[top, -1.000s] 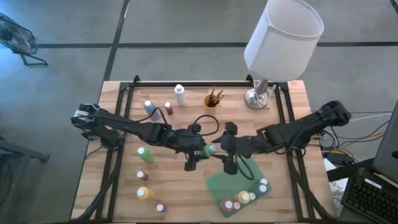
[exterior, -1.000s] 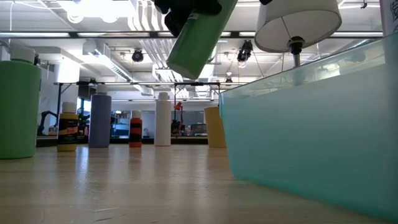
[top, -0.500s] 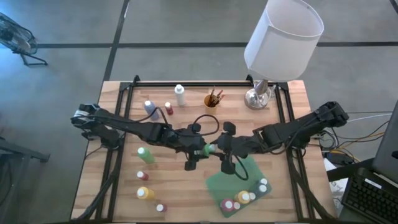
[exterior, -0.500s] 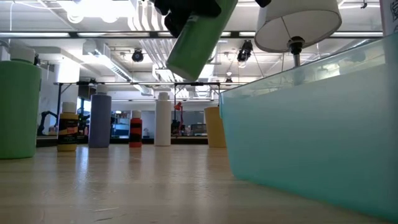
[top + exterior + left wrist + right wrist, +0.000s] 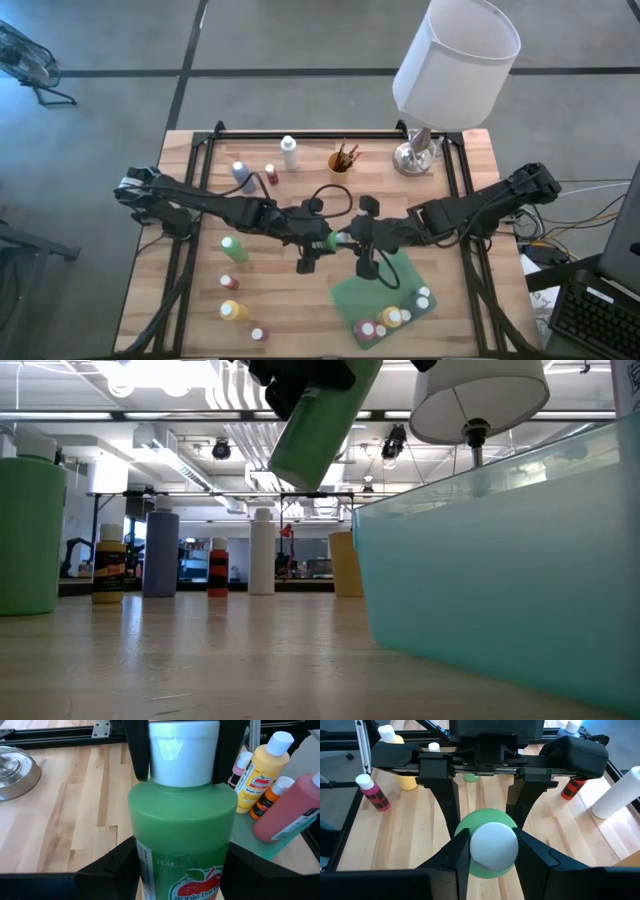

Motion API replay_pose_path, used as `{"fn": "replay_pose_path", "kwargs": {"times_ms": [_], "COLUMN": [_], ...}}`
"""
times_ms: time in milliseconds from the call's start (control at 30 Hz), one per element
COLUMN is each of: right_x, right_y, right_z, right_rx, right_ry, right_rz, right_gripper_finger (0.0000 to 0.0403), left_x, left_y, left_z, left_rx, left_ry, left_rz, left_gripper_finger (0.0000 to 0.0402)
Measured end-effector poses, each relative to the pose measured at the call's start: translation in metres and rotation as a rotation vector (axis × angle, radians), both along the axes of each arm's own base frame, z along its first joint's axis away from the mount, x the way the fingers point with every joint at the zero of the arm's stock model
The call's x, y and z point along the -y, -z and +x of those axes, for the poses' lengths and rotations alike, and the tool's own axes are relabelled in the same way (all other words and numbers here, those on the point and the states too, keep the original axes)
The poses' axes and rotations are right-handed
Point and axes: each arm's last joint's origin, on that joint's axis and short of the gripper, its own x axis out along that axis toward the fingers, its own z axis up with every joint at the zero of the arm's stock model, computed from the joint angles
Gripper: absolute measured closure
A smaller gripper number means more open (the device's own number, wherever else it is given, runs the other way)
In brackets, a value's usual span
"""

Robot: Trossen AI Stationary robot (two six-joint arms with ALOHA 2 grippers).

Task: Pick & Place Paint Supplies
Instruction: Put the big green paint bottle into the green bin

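A green paint bottle (image 5: pixel 338 240) with a white cap hangs above the middle of the table, tilted, between my two grippers. In the low view the bottle (image 5: pixel 315 425) slants with its base downward, clear of the wood. My left gripper (image 5: pixel 325 243) is shut on its body. My right gripper (image 5: pixel 352 240) comes from the opposite side and is shut on its cap. A green tray (image 5: pixel 360 295) lies just near-right of them. My left gripper pinches the bottle's green body (image 5: pixel 150 845) between its two fingers, one on each side. It reaches in from the table's left, slanting down. The bottle is lifted clear and tilted, cap toward the right arm. My right gripper pinches the white cap (image 5: pixel 492 845) between its two fingers (image 5: pixel 460 852), one on each side. It comes from the table's right, slanting down, along the bottle's axis. The cap's top faces this gripper.
The tray holds several bottles at its near end (image 5: pixel 392 318). More bottles stand on the left half: green (image 5: pixel 233 250), yellow (image 5: pixel 232 310), white (image 5: pixel 290 153), blue (image 5: pixel 242 175), red (image 5: pixel 271 175). A brush cup (image 5: pixel 342 160) and a lamp (image 5: pixel 455 60) stand at the far side.
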Motion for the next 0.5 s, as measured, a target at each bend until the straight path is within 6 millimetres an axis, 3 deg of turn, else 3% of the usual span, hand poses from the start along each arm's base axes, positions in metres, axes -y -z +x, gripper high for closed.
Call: {"fn": "replay_pose_path", "kwargs": {"times_ms": [233, 500], "right_x": [0.0, 0.002], "right_y": [-0.003, -0.013], "right_z": [0.0, -0.006], "right_rx": [0.0, -0.044], "right_ry": [-0.006, 0.017], "right_rz": [-0.015, -0.02], "right_gripper_finger": [0.0289, 0.0289], "left_x": [0.0, -0.004], "left_y": [-0.001, -0.017], "left_z": [0.0, -0.013], "left_rx": [0.007, 0.034], "left_ry": [-0.025, -0.069], "left_rz": [-0.014, 0.002], "left_gripper_finger": [0.0149, 0.0105]}}
